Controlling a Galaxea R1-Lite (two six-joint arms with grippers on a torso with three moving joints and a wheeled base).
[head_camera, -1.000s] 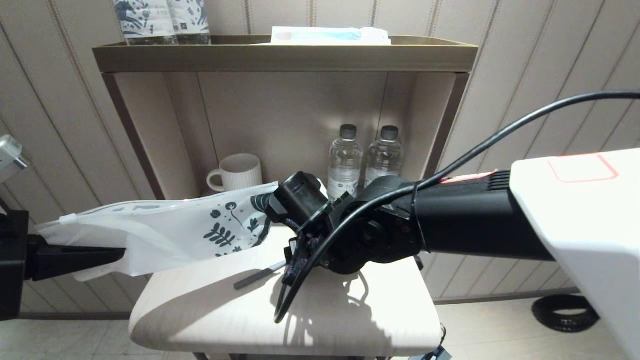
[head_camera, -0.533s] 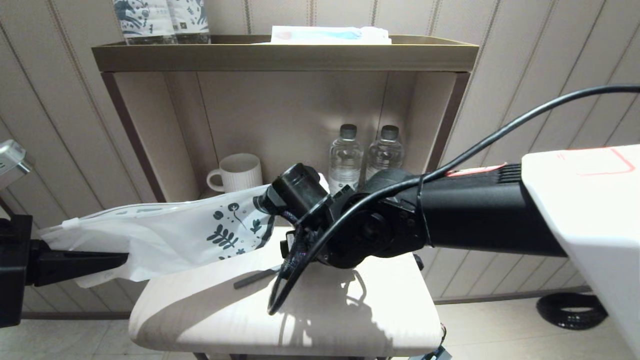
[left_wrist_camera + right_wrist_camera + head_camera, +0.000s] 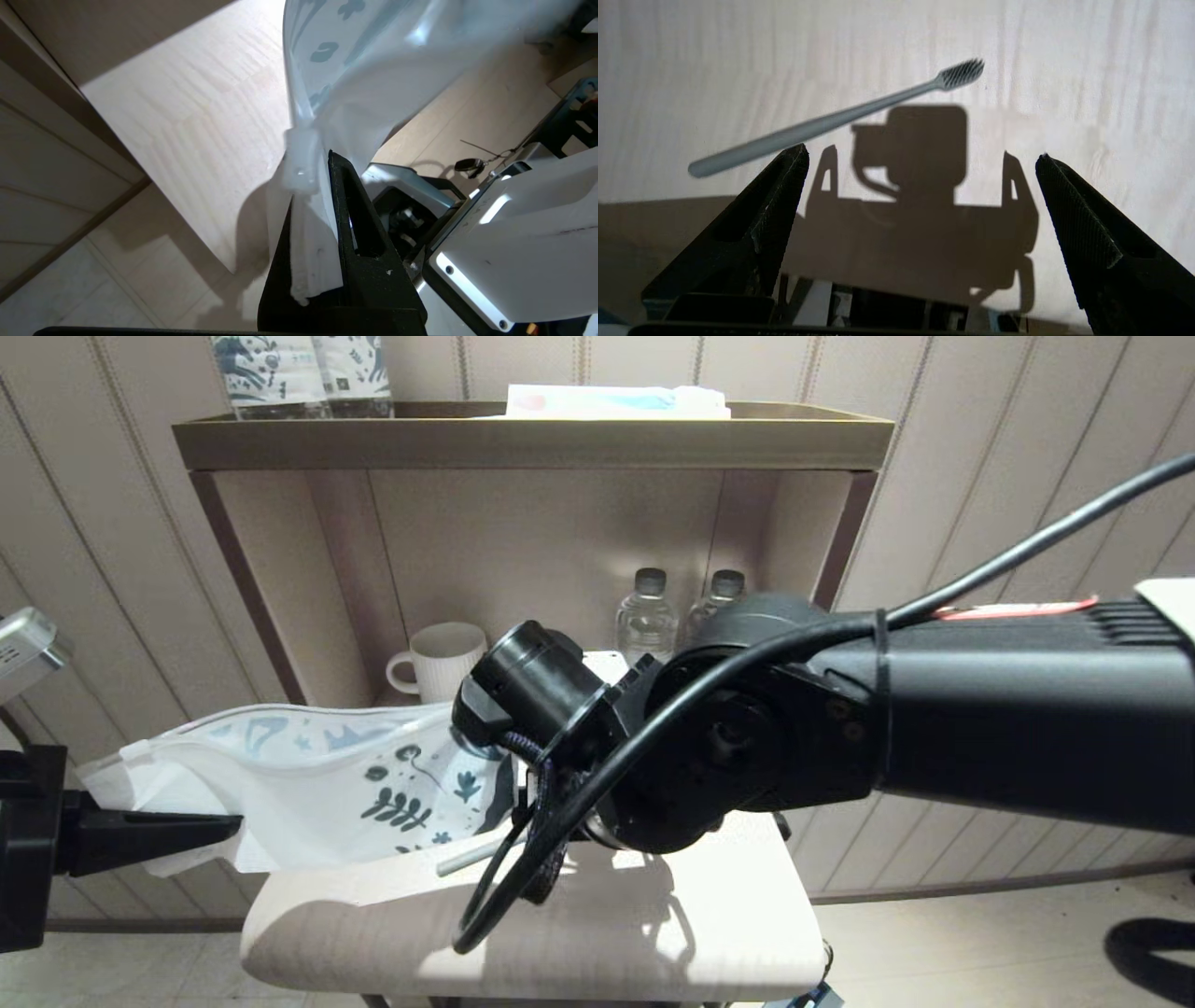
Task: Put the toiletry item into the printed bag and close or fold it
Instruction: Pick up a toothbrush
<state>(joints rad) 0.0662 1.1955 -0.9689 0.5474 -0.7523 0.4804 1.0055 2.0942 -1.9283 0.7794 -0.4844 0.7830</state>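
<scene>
The printed bag [image 3: 308, 775], white with dark leaf prints, hangs sideways over the left end of the small table. My left gripper [image 3: 224, 823] is shut on the bag's zip-strip edge [image 3: 303, 154], off the table's left side. The toiletry item, a slim grey toothbrush [image 3: 822, 126], lies flat on the table top. In the head view only the toothbrush's handle end [image 3: 464, 858] shows, under my right wrist [image 3: 560, 747]. My right gripper [image 3: 922, 156] hangs open above the table. The brush lies just beyond its fingertips, which touch nothing.
The pale table [image 3: 653, 933] stands in front of a shelf unit holding a ribbed mug [image 3: 448, 658] and two water bottles [image 3: 644, 611]. Navy-printed packs [image 3: 299, 373] stand on the top shelf. A black cable loop [image 3: 495, 905] dangles from my right wrist over the table.
My right arm has risen and swung left, now covering more of the bottles. The bag has sagged and billowed open a little. The toothbrush has stayed put.
</scene>
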